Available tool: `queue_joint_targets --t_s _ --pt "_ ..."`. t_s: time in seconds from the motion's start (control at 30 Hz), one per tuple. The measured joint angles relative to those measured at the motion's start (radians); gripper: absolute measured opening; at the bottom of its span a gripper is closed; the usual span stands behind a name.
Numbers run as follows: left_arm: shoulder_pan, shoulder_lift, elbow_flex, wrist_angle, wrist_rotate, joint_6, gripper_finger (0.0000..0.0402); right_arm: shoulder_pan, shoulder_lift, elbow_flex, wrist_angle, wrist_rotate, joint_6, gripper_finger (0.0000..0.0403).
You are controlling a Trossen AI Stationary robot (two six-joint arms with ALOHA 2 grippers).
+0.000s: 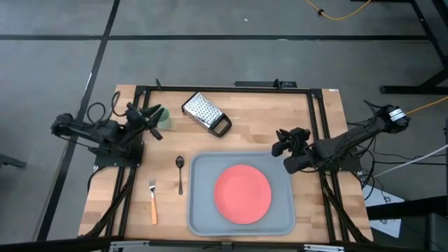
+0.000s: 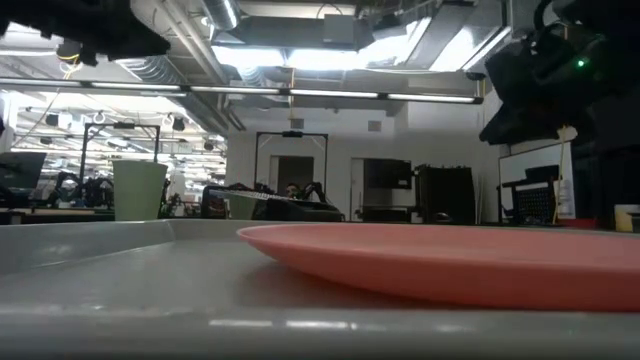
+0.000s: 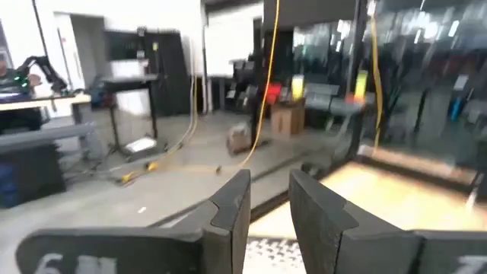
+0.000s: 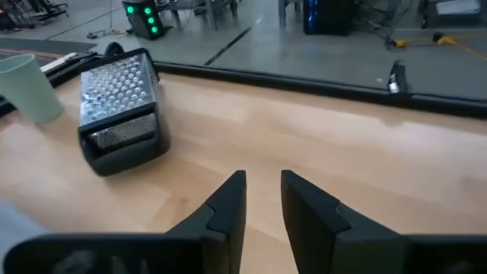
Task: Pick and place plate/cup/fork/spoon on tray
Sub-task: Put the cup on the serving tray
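Observation:
The pink-red plate (image 1: 242,194) lies flat in the grey-blue tray (image 1: 203,168) at the table's near middle. It also shows in the low view (image 2: 450,255). The green cup (image 1: 165,119) stands upright at the far left, and shows in the right wrist view (image 4: 30,87). The dark spoon (image 1: 180,172) and the orange-handled fork (image 1: 152,201) lie on the wood left of the tray. My left gripper (image 1: 152,120) hovers just left of the cup, its fingers (image 3: 268,183) a narrow gap apart and empty. My right gripper (image 1: 280,144) is just beyond the tray's far right corner, narrowly open (image 4: 263,179) and empty.
A perforated metal grater (image 1: 206,113) with a black handle lies at the far middle, between the cup and my right gripper. It also shows in the right wrist view (image 4: 122,114). A black frame (image 1: 224,89) runs along the table's far and side edges.

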Motion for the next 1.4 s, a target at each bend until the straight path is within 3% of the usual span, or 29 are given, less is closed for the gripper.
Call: queue_joint_targets --t_s 0.2,0.33,0.53,0.7,0.9,1.03,1.17,1.3,1.4 --pt "0.103 0.099 0.195 -0.529 0.076 -0.311 0.0082 0.0 -0.031 -0.04 -0.01 0.013 -0.01 0.0088" --pt "0.211 0.18 0.249 -0.71 0.213 -0.478 0.0076 0.0 -0.029 -0.057 -0.015 0.011 -0.021 0.0088" --pt "0.373 0.291 0.253 -0.685 0.346 -0.505 0.0073 0.0 -0.029 -0.057 -0.006 -0.011 -0.024 0.0088" --pt "0.478 0.376 0.254 -0.638 0.436 -0.497 0.0073 0.0 -0.029 -0.057 0.02 -0.163 -0.008 0.0088" --pt "0.526 0.413 0.254 -0.631 0.536 -0.496 0.0073 0.001 -0.029 -0.057 0.107 -0.254 -0.449 0.0088" --pt "0.526 0.414 0.254 -0.595 0.535 -0.494 0.0073 0.002 -0.029 -0.076 0.301 -0.359 -0.767 0.0088" --pt "0.526 0.414 0.254 -0.556 0.536 -0.474 0.0073 -0.009 -0.047 -0.25 0.736 -0.528 -1.04 0.0088" --pt "0.526 0.414 0.254 -0.547 0.537 -0.468 0.0073 -0.045 -0.074 -0.491 1.268 -0.734 -1.148 0.0088" --pt "0.525 0.414 0.254 -0.548 0.545 -0.468 0.0073 -0.064 -0.097 -0.493 1.319 -0.808 -1.191 0.0088"
